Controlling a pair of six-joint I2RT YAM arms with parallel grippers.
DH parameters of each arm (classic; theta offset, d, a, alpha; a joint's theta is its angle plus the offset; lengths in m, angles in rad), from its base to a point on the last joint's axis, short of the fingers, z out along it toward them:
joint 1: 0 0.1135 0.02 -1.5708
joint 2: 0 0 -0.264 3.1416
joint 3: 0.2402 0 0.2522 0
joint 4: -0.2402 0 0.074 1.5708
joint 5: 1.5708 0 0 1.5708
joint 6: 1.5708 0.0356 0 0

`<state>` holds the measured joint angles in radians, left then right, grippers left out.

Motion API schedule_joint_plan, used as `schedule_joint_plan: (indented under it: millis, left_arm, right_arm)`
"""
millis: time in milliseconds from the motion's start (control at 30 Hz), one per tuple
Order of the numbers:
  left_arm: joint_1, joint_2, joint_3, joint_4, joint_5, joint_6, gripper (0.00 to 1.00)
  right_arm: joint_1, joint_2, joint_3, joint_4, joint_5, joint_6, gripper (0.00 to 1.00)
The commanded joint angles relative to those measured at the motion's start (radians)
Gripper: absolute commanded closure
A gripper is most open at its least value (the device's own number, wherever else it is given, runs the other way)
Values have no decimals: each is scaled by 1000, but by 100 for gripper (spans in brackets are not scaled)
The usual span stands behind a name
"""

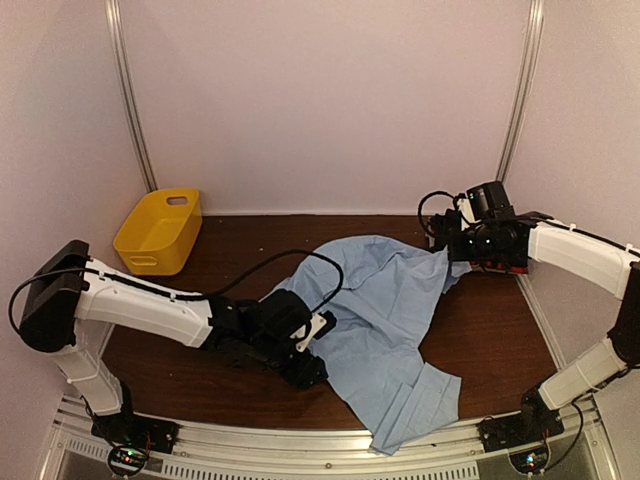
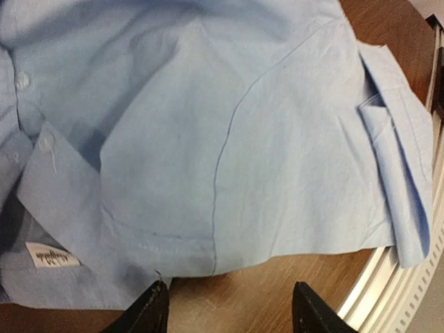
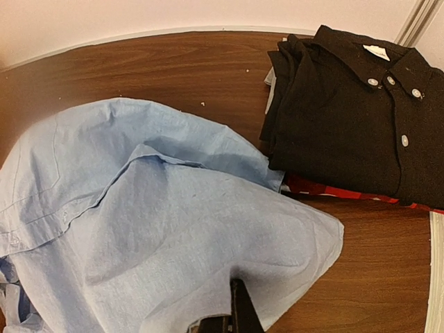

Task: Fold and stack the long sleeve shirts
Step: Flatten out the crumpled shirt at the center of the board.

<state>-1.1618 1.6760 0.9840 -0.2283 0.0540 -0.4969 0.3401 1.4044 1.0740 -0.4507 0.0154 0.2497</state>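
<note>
Blue shirt (image 1: 390, 300) in right jaws, near left jaws

Pale lilac walls (image 1: 330, 100), dark wooden table (image 1: 500, 335), perhaps aluminium rail (image 1: 250, 437) along its near edge.

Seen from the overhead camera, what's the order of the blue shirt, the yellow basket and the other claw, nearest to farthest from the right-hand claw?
1. light blue shirt: one corner is pinched in the right gripper, and the rest is spread to its left.
2. left gripper: at the shirt's opposite edge, left of centre.
3. yellow basket: in the far left corner.
</note>
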Motion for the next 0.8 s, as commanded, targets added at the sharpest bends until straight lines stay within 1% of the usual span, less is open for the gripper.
schedule_joint_plan:
  millis: [0, 167, 267, 367, 600, 700, 767]
  left_arm:
    - [32, -33, -99, 139, 22, -138, 38]
    - [53, -4, -117, 220, 70, -150, 38]
    - [75, 9, -135, 314, 129, -157, 41]
    - [89, 18, -147, 374, 172, -172, 43]
    - [108, 71, -128, 386, 211, -196, 45]
    - [108, 55, -128, 355, 182, -197, 43]
    - [108, 19, -134, 322, 139, -196, 41]
  right_arm:
    - [-7, -28, 10, 12, -5, -9, 100]
    - [-7, -34, -1, 9, -10, -7, 100]
    - [-7, -41, -7, 9, -10, -7, 100]
    - [-7, -41, -8, 8, -12, -8, 100]
    - [-7, -40, -6, 7, -12, -10, 100]
    - [-7, -42, -8, 6, -13, -10, 100]
    - [-7, -41, -9, 7, -12, -11, 100]
